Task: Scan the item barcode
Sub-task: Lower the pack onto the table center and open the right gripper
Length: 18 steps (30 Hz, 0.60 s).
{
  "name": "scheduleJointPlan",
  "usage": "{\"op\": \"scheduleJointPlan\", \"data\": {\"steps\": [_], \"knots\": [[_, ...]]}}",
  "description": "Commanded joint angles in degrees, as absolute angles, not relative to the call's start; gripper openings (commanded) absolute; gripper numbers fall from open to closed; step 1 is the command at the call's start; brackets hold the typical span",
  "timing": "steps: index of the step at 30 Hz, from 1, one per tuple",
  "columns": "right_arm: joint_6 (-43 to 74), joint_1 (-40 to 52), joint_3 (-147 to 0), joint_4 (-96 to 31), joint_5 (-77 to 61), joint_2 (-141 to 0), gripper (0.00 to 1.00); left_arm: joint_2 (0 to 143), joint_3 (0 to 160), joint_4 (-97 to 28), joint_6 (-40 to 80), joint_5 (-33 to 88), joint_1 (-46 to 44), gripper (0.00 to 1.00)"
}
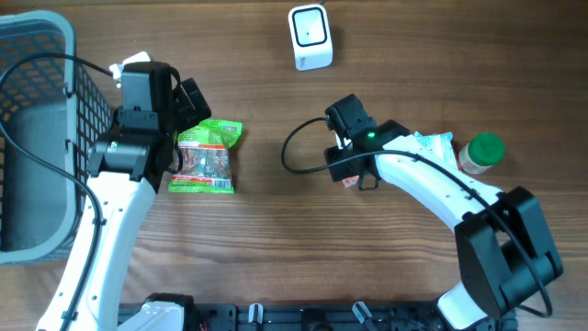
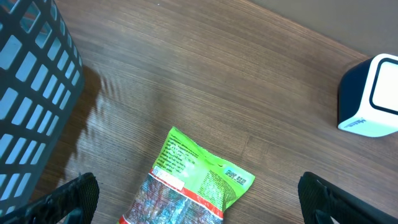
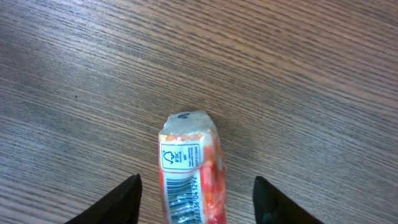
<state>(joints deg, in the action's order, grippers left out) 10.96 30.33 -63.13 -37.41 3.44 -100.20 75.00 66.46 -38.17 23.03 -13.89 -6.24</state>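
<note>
Wooden worktop [image 3: 280,62] is seen beneath an orange packet [image 3: 189,155], seemingly untouched, straddled by the spread right hand [image 3: 196,190]. Were the barcode [image 3: 179,200] gripped over, the scan could be blocked.

Brown wood-grain table [image 1: 276,239], green and silver foil bag [image 1: 207,158], red-and-white barcoded packet [image 3: 189,168], white box scanner [image 1: 310,37], grey lattice plastic basket [image 1: 64,55]

You have on the tabletop one white scanner [image 1: 310,37] at the far edge; one grey basket [image 1: 57,39] at the left edge; one green snack bag [image 1: 207,158]; one orange packet [image 3: 189,168]; one green-capped bottle [image 1: 481,153]; one pale-blue packet [image 1: 432,142]; two arms, left arm [image 1: 119,188] and right arm [image 1: 432,184].
</note>
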Motion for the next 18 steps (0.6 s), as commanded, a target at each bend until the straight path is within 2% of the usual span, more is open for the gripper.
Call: {"op": "scheduleJointPlan", "data": {"steps": [1, 5, 6, 10, 11, 12, 13, 18], "knots": [[10.6, 30.5, -62.9, -37.1, 2.9, -101.4, 0.47, 75.0, 67.1, -38.0, 22.7, -14.8, -5.9, 1.00], [10.6, 30.5, -62.9, -37.1, 2.9, -101.7, 0.28, 75.0, 67.1, -38.0, 22.7, -14.8, -5.9, 1.00], [10.6, 30.5, -62.9, -37.1, 2.9, -101.8, 0.26, 75.0, 67.1, -38.0, 22.7, -14.8, -5.9, 1.00], [10.6, 30.5, -62.9, -37.1, 2.9, -101.8, 0.27, 75.0, 67.1, -38.0, 22.7, -14.8, -5.9, 1.00], [10.6, 30.5, -62.9, -37.1, 2.9, -101.8, 0.33, 75.0, 67.1, -38.0, 22.7, -14.8, -5.9, 1.00], [10.6, 30.5, -62.9, -37.1, 2.9, -101.8, 0.42, 75.0, 67.1, -38.0, 22.7, -14.8, -5.9, 1.00], [10.6, 30.5, -62.9, -37.1, 2.9, -101.8, 0.44, 75.0, 67.1, -38.0, 22.7, -14.8, -5.9, 1.00], [10.6, 30.5, -62.9, -37.4, 2.9, -101.8, 0.46, 75.0, 67.1, -38.0, 22.7, -14.8, -5.9, 1.00]]}}
